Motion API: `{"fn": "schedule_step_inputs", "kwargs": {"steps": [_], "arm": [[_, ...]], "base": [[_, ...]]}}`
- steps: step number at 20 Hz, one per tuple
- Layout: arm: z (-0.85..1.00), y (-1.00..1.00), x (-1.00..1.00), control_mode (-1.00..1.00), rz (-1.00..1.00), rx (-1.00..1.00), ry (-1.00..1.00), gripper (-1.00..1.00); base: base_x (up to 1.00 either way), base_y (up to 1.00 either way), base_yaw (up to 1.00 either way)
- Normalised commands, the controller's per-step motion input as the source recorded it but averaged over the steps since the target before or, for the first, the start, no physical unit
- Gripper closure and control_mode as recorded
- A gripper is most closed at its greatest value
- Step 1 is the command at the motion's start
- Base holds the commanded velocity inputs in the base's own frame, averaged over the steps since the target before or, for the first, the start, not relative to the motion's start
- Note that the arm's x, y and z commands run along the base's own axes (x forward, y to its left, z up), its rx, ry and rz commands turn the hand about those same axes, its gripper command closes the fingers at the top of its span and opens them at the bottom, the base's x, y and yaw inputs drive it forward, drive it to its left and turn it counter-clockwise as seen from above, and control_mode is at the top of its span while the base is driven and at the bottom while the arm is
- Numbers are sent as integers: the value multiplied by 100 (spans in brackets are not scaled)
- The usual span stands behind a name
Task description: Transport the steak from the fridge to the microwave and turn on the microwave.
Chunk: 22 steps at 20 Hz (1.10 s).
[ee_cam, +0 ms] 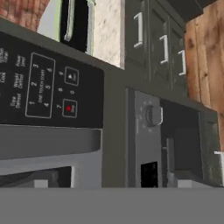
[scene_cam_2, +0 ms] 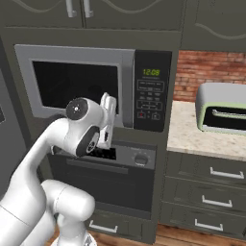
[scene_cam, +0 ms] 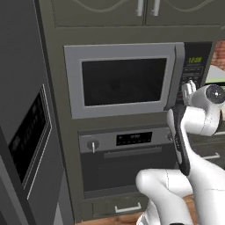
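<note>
Dark grey-green cabinetry throughout; red brick wall [scene_cam_2: 206,72] above speckled stone counter [scene_cam_2: 192,134]; wood floor [ee_cam: 205,65]. Microwave [scene_cam: 123,79] built in, silver-framed, smooth dark window, door closed; black keypad [scene_cam_2: 151,91] with green digits. Knobbed oven [scene_cam: 121,158] directly below. Grey fridge [scene_cam: 26,132] at left. Rounded silver toaster oven [scene_cam_2: 223,108] on counter. Gripper [scene_cam_2: 108,103] raised just before keypad; jaw state cannot be told. Steak unseen.

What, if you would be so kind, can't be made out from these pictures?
- The steak: the microwave door is shut, its window dark in both base views.
- Gripper state: one finger hides the gap behind it in both base views.
- Keypad: the hand view's left edge cuts it off.
- Button labels: too small in the base views.
</note>
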Motion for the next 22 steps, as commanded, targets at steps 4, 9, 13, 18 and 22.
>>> {"fn": "schedule_step_inputs", "kwargs": {"steps": [4, 9, 13, 18, 22], "arm": [[0, -38, -30, -100, 11, 0, -12, -100], [0, -41, -9, -100, 6, 1, -12, -100], [0, -40, -4, -100, 8, 10, -18, -100], [0, -33, -1, -100, 5, 10, -14, -100], [-1, -24, 0, -100, 3, 2, -3, -100]], "base": [[0, 0, 0], [0, 0, 0], [0, 0, 0], [0, 0, 0], [0, 0, 0]]}}
